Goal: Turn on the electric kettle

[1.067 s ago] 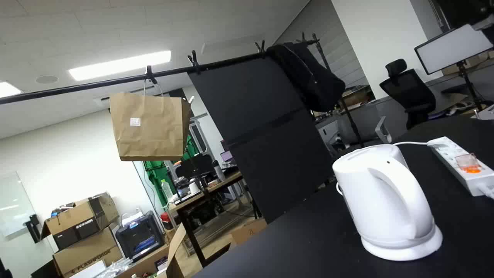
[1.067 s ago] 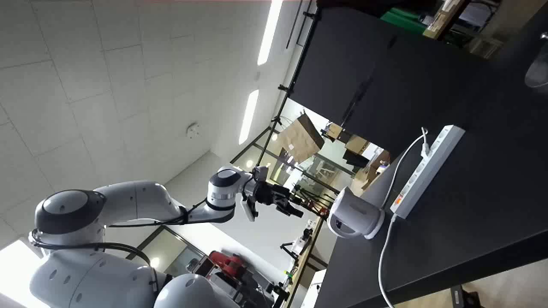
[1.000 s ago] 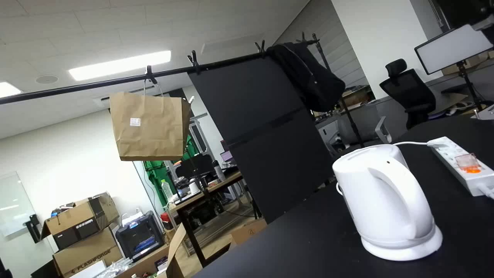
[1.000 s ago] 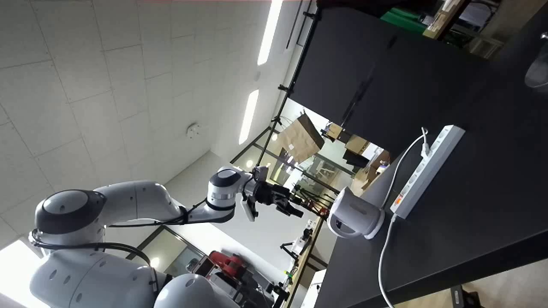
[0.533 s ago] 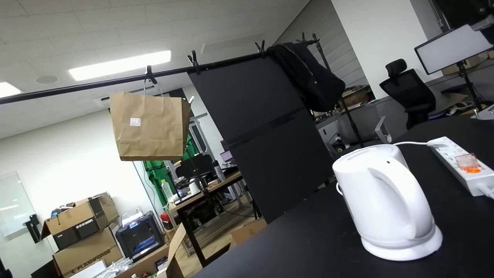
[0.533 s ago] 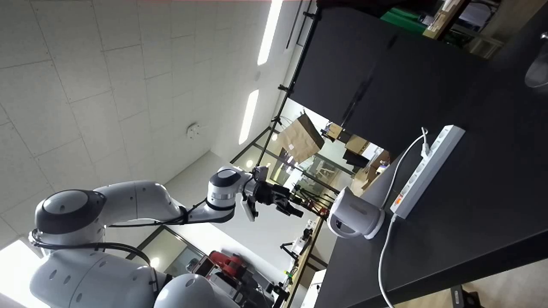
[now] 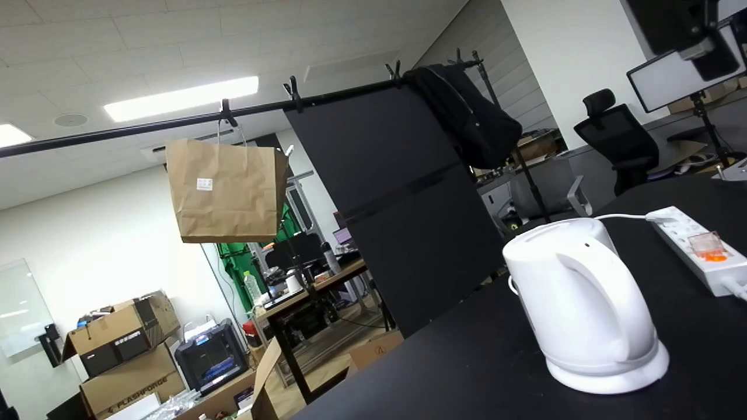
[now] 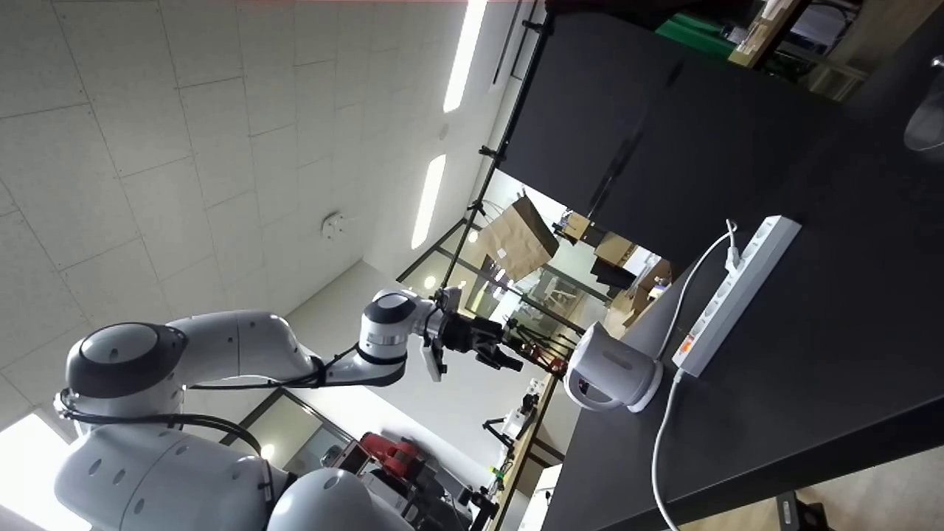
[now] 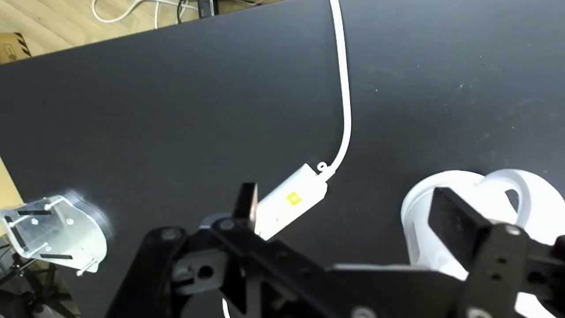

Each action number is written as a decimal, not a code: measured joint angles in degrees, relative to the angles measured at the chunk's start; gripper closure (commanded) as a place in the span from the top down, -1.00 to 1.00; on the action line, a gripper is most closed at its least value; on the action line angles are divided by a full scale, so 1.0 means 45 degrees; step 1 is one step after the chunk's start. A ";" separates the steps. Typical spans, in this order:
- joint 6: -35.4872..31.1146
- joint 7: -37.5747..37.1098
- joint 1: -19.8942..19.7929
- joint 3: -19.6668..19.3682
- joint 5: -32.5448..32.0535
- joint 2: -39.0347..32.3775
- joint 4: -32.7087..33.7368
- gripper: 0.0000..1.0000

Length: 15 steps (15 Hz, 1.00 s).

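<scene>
The white electric kettle (image 7: 578,309) stands upright on its wider base on the black table (image 7: 455,373). It shows in both exterior views (image 8: 612,361), and in the wrist view (image 9: 423,229) the gripper partly hides it at the right. Its handle (image 7: 618,291) faces the camera in an exterior view. My gripper (image 9: 348,207) is open, with nothing between its fingers. In the wrist view, its right finger overlaps the kettle. In an exterior view, my gripper (image 8: 509,354) hangs apart from the kettle, at about its height or above. Black gripper parts (image 7: 688,35) show at the top right in an exterior view.
A flat white power strip (image 8: 737,295) with an orange switch (image 7: 715,255) lies beside the kettle. A thick white cord (image 9: 345,88) leaves it across the table. A thin kettle cord (image 8: 689,284) runs to its plug. A clear plate fixture (image 9: 66,234) stands at the left in the wrist view.
The arm has shifted slightly in an exterior view. Black gripper parts have come into the top right of an exterior view. The kettle and power strip have not moved.
</scene>
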<state>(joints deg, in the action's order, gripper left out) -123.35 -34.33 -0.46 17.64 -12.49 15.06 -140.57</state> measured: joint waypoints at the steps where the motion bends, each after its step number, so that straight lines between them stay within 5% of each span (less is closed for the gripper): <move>1: -0.0445 -0.0065 0.0088 0.0002 -0.0094 -0.0165 0.0040 1.00; 2: -0.0934 -0.0155 0.0176 0.0008 -0.0259 -0.0356 0.0075 0.50; 7: -0.3342 -0.1324 0.0545 0.0130 -0.2016 -0.1684 0.0427 -0.10; 13: -0.4238 -0.1677 0.1328 -0.0095 -0.2507 -0.3436 0.1734 -0.94; 15: -0.4307 -0.1676 0.1683 -0.0270 -0.2499 -0.3906 0.2154 -1.00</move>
<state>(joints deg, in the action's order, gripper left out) -142.73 -41.87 7.12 16.42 -23.74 -2.52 -130.88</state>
